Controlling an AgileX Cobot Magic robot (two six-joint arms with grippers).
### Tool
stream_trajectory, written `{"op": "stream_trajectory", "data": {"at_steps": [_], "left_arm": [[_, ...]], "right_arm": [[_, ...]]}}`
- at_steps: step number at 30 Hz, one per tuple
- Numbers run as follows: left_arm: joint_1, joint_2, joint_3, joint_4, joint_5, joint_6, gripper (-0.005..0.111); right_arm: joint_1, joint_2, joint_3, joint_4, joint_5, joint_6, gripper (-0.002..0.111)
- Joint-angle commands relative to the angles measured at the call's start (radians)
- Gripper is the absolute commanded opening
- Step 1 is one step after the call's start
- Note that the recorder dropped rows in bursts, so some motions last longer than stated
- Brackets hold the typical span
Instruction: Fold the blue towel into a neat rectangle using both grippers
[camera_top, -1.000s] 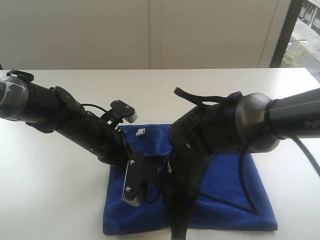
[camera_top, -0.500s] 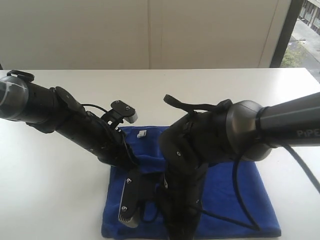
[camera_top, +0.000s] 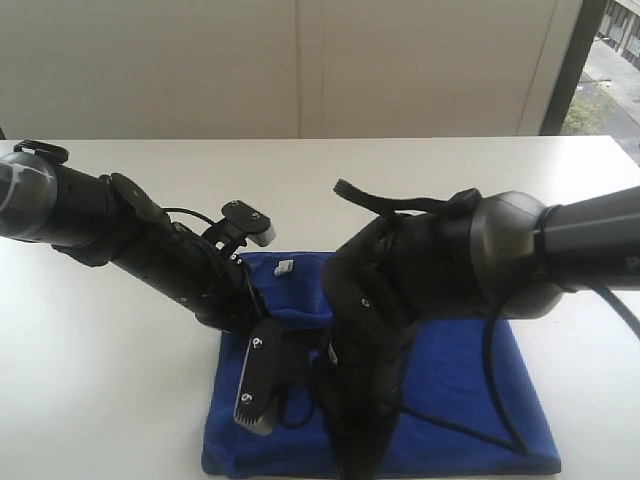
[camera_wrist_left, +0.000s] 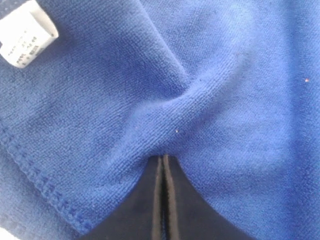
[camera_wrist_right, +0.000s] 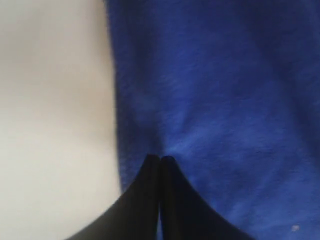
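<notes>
A large rectangular blue towel (camera_top: 455, 395) of soft terry cloth lies flat on the smooth white table (camera_top: 100, 390), at the near edge and a little right of the middle. Its small white tag (camera_top: 283, 266) sits on the far edge, towards the left corner. Both black arms reach down over the cloth: one from the left, one from the right, crossing close together above the towel's left half. A narrow grey-white block (camera_top: 253, 388) hangs at the right arm's wrist, just above the cloth.

The left gripper (camera_wrist_left: 164, 161), with narrow black fingers, has its jaws pressed tight together. The blue cloth bunches into folds that run to the tips, so a pinch of towel is caught between them.

The right gripper (camera_wrist_right: 160, 160), also black and narrow, is closed tight as well, right at the near edge of the towel where blue meets bare table. The cloth lies flat under its tips, so it appears to hold nothing.
</notes>
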Motion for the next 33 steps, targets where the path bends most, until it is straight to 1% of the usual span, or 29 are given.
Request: {"op": "stream_trajectory", "data": {"at_steps": [1, 4, 10, 15, 19, 21, 23, 25, 27, 29, 31, 33], "left_arm": [[-0.003, 0.004, 0.001, -0.005, 0.024, 0.002, 0.0], [-0.003, 0.004, 0.001, -0.005, 0.024, 0.002, 0.0], [-0.003, 0.004, 0.001, -0.005, 0.024, 0.002, 0.0], [-0.003, 0.001, 0.001, -0.005, 0.022, 0.002, 0.0], [0.009, -0.067, 0.001, -0.011, 0.02, -0.001, 0.0], [0.018, -0.116, 0.001, -0.021, 0.0, -0.001, 0.0], [0.03, -0.162, 0.001, -0.048, -0.057, -0.007, 0.0], [0.049, -0.179, 0.001, -0.084, -0.117, -0.034, 0.0], [0.074, -0.181, -0.001, -0.12, -0.136, -0.036, 0.001], [0.102, -0.156, -0.021, -0.166, -0.081, -0.036, 0.006], [0.132, -0.117, -0.059, -0.21, 0.01, -0.017, 0.016], [0.167, -0.063, -0.114, -0.253, 0.105, -0.017, 0.029]], "right_arm": [[-0.001, 0.007, 0.002, -0.088, -0.076, 0.102, 0.0], [-0.001, 0.043, 0.002, -0.067, -0.062, 0.095, 0.0], [-0.001, 0.056, 0.002, 0.058, -0.016, 0.005, 0.0], [-0.001, 0.011, 0.002, 0.034, -0.011, 0.005, 0.0], [-0.001, -0.086, 0.002, -0.025, -0.026, 0.074, 0.0], [-0.006, -0.118, 0.002, -0.075, -0.026, 0.121, 0.0], [-0.025, -0.13, 0.002, -0.099, -0.015, 0.153, 0.0], [-0.055, -0.128, 0.004, -0.095, 0.003, 0.16, 0.0], [-0.082, -0.122, 0.012, -0.076, -0.001, 0.16, 0.0], [-0.114, -0.112, 0.014, -0.037, 0.001, 0.16, 0.0], [-0.146, -0.094, 0.014, 0.008, 0.003, 0.16, 0.0], [-0.172, -0.077, 0.014, 0.042, 0.008, 0.16, 0.0]]}}
